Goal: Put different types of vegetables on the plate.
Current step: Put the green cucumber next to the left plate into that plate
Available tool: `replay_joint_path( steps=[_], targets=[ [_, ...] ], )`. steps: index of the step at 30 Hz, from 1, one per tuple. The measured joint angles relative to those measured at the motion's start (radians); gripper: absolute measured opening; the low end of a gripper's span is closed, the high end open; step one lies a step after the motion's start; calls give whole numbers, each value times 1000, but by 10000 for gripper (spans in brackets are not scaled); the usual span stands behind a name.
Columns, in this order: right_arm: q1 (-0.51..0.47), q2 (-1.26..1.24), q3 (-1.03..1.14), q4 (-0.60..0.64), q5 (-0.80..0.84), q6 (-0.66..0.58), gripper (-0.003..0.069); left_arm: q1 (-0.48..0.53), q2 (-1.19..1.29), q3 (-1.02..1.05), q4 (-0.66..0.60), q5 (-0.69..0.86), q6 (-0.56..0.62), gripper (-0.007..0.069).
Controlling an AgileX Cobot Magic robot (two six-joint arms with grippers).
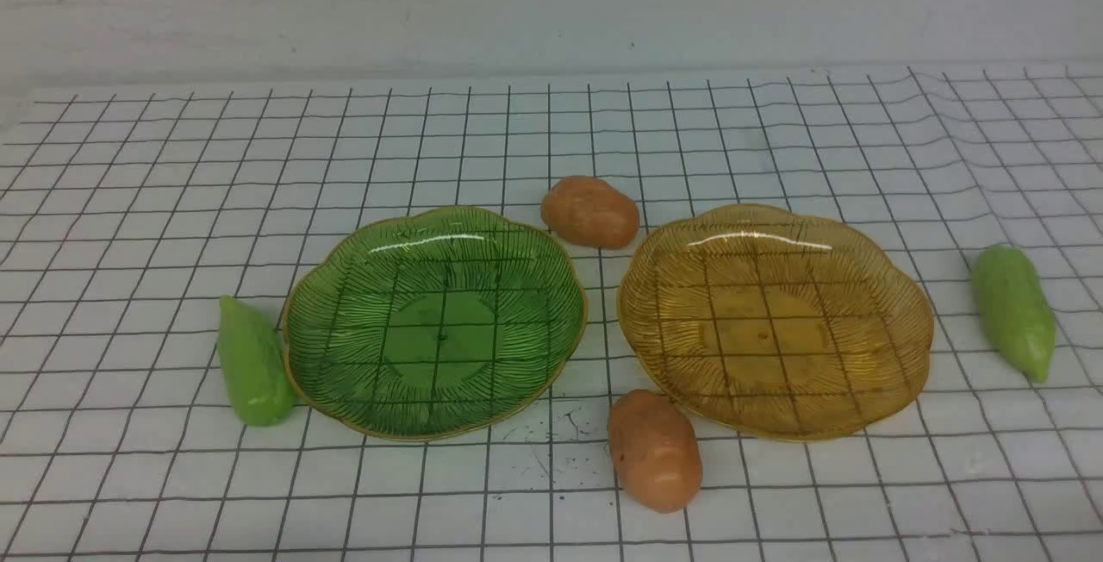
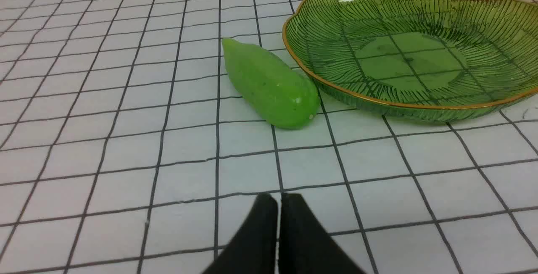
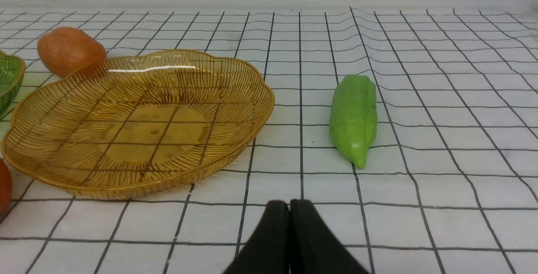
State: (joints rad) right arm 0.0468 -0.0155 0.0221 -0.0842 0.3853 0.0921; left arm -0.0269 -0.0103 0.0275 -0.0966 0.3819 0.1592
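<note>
My left pincer [image 2: 278,201] hangs closed and empty, low over the worktop [image 2: 126,139], facing the cucumber [image 2: 271,85] that lies just beside the green plate [image 2: 403,55]. My right pincer [image 3: 289,206], likewise closed, faces the other cucumber [image 3: 353,118] near the amber plate [image 3: 147,127]. The far potato [image 1: 590,212] and the near potato [image 1: 655,450] lie off the plates.

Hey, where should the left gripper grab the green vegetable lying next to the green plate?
Probably the green vegetable across its middle, coming straight down from above with the left gripper, which is shut. It lies flat, and its thick end sits close against the green plate rim, so fingers fit better toward the tapered end.
</note>
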Motion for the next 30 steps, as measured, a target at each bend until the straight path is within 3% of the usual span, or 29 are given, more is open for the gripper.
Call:
replay_joint_path(
  steps=[25, 30],
  targets=[
    [0, 0, 0, 0, 0, 0, -13, 1, 0, 0, 62, -3, 11, -8],
    [0, 0, 0, 0, 0, 0, -13, 2, 0, 1, 18, -25, -8, -8]
  ],
)
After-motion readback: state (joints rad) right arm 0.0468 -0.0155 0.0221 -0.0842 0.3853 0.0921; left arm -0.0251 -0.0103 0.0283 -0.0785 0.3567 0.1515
